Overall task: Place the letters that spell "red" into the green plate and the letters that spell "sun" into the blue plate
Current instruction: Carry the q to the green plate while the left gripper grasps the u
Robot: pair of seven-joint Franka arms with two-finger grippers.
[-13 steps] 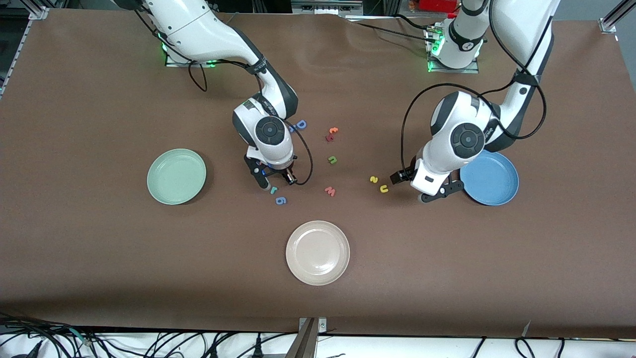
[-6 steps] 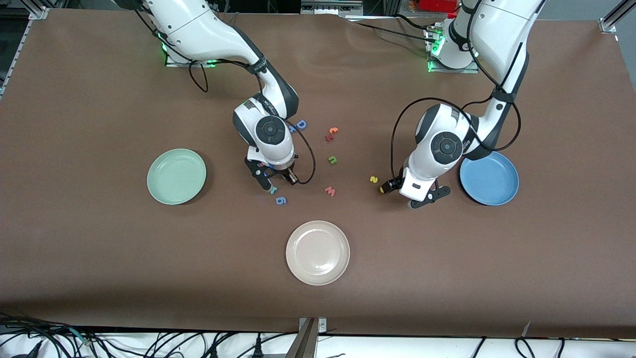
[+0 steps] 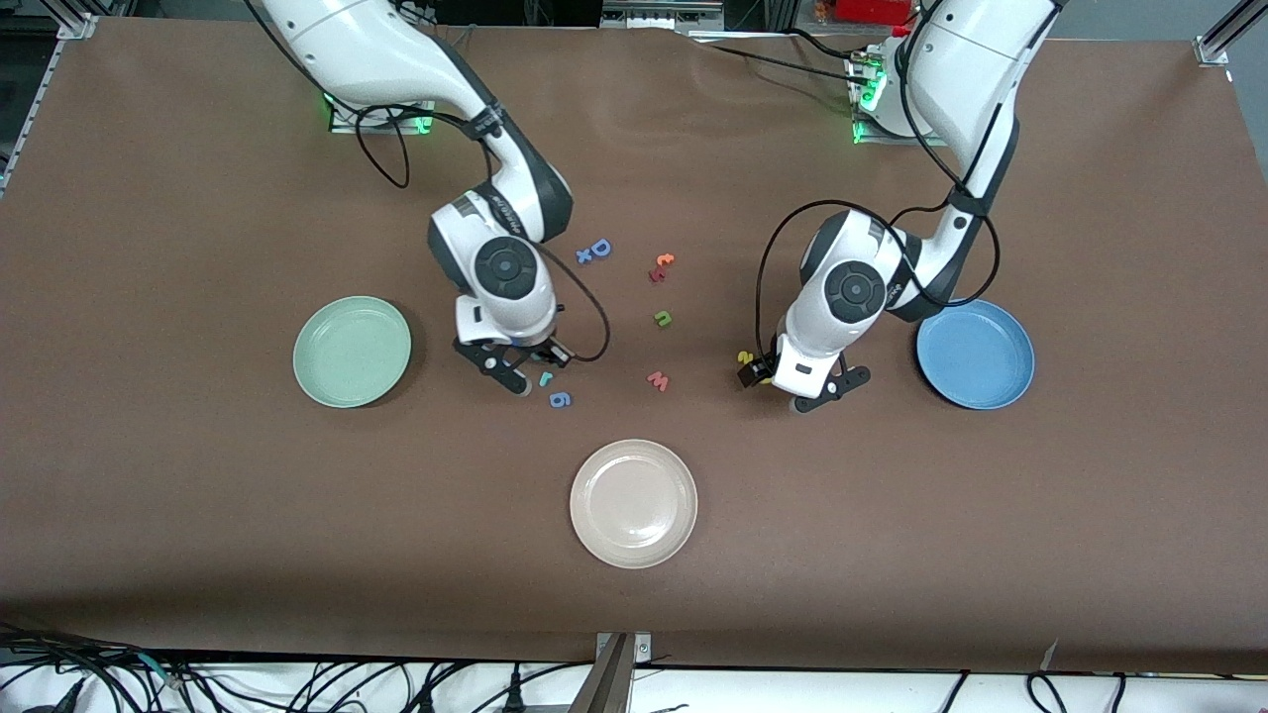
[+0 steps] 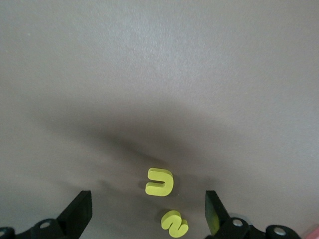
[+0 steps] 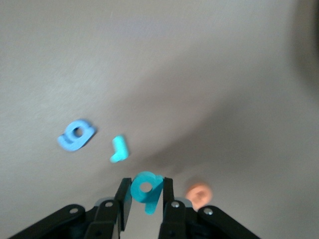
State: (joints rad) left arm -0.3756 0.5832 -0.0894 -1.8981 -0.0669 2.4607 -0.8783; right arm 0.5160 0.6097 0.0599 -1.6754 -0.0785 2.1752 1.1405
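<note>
My right gripper [image 5: 146, 195] is shut on the teal "d" [image 5: 146, 189], low over the table beside the green plate [image 3: 352, 352]. The teal "r" [image 5: 119, 149] lies close by on the table [image 3: 545, 378]. A blurred orange letter [image 5: 199, 194] lies beside the right gripper's fingers. My left gripper [image 4: 147, 215] is open and low over the yellow "u" [image 4: 160, 181] and yellow "s" [image 4: 174, 223], both between its fingers [image 4: 79, 211]. The green "n" [image 3: 663, 318] lies mid-table. The blue plate [image 3: 975, 355] sits at the left arm's end.
A darker blue "6" [image 3: 560, 399] lies just nearer the camera than the "r". A pink "w" [image 3: 658, 380], a big blue "D" [image 3: 600, 248] and small orange and red letters [image 3: 662, 267] lie mid-table. A beige plate [image 3: 633, 503] sits nearest the camera.
My right gripper has closed on the teal "d" and shifted toward the green plate. My left gripper has moved away from the blue plate to over the yellow letters.
</note>
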